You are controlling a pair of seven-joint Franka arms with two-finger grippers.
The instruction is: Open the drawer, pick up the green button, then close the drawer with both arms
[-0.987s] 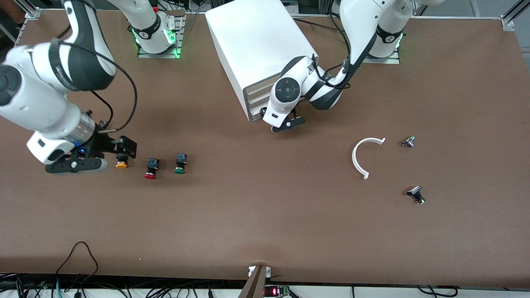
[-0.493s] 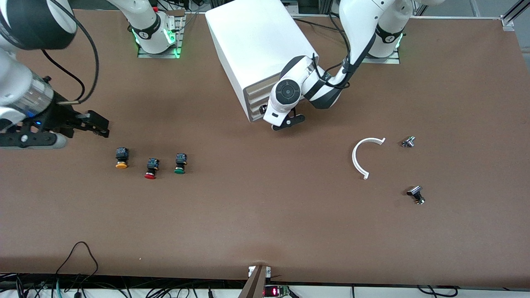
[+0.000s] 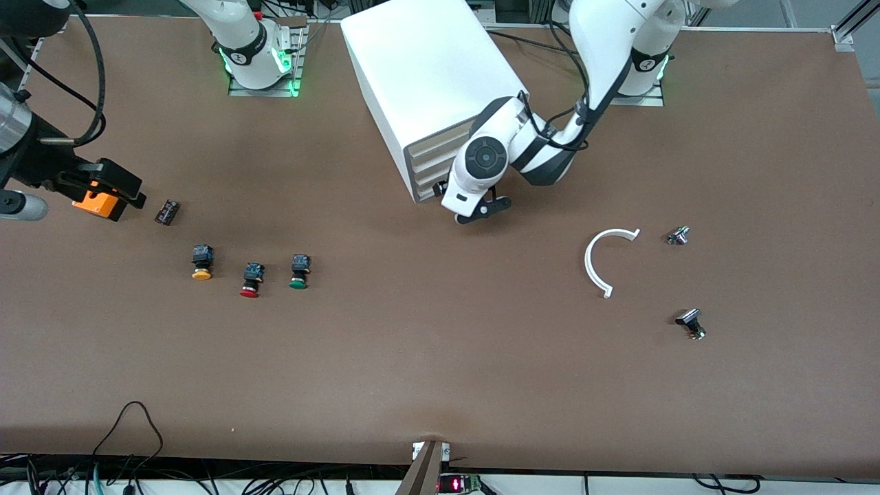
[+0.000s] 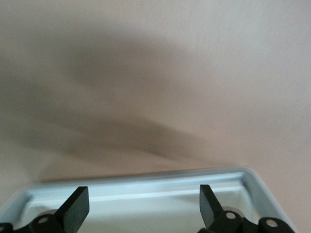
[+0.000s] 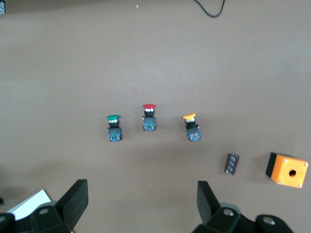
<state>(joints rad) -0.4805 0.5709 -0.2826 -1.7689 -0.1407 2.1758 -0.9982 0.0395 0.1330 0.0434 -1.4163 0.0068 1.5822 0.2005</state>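
Jaws on both grippers are standing spread wide, pinching nothing. The left gripper [image 3: 479, 210] is hanging low at the cabinet [image 3: 426, 69] front, level with the lower drawers. In its wrist view, the rim of a pale tray, probably the drawer [image 4: 146, 191], is lying between its fingers [image 4: 75, 206]. That fits a gripper working the drawer by its front edge, though I cannot tell how far out the drawer is sitting.

The right gripper [image 5: 141, 204] is hovering over the right arm's end of the table, above an orange box [image 3: 96, 203] and a small dark chip [image 3: 167, 212]. Its camera is looking down on the buttons, but it is drawing up and away from them.

The green button [image 3: 298, 271] is lying on the open table, not in the drawer. It is nearer the front camera than the cabinet and is ending a row of three on the cabinet's side. The red button [image 3: 251, 280] is lying just beside it and the yellow one [image 3: 201, 263] next along, toward the right arm's end. All three are lying tipped over with caps toward the front camera, so a grip across the dark body looks safest.

A white arc [image 3: 605, 261] and two small metal parts [image 3: 678, 236] are lying well apart, toward the left arm's end.
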